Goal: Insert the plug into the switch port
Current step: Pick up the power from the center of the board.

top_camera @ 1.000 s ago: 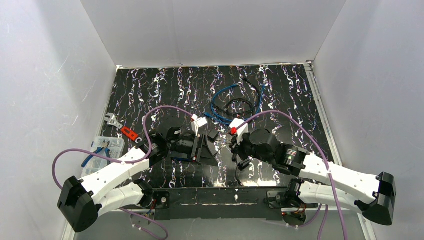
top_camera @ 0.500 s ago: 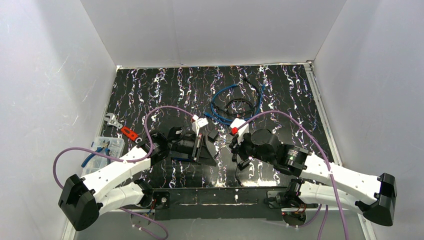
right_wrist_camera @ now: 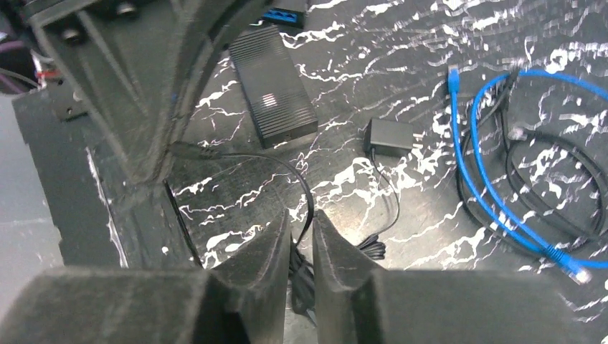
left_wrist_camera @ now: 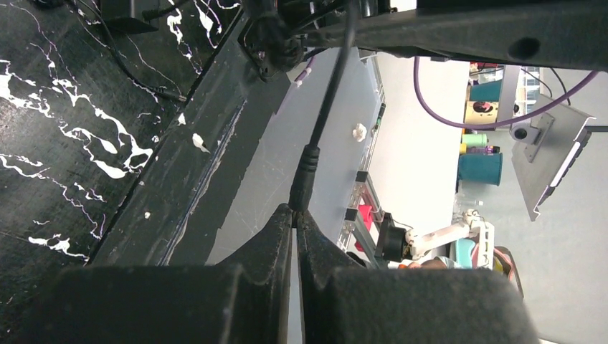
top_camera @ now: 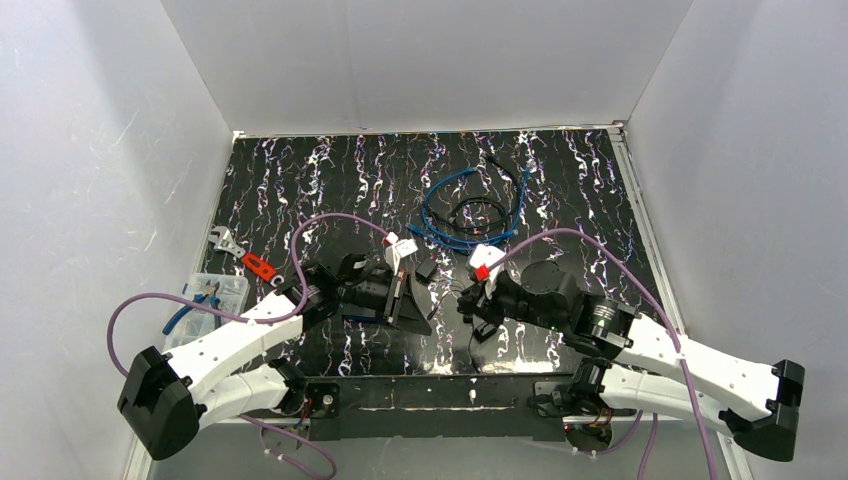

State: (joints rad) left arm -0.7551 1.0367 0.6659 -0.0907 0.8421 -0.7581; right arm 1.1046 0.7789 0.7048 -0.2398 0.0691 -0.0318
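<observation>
Left claw (left_wrist_camera: pixel 295 213) is pressed together on the plug (left_wrist_camera: pixel 302 188). Only the plug's collar shows past the tips, and the cord (left_wrist_camera: pixel 326 93) trails away, probably so the plug can be aimed from a firm hold. Just beside that claw lies the switch (right_wrist_camera: pixel 276 86), blue ports at its far end, and the plug is not yet in one. Right claw (right_wrist_camera: pixel 301 218) stands slightly apart with the cord running through the gap, seemingly loose, likely to manage slack. Further right are the adapter (right_wrist_camera: pixel 391 135) and a blue cable (right_wrist_camera: pixel 469 179). No writing is readable.
</observation>
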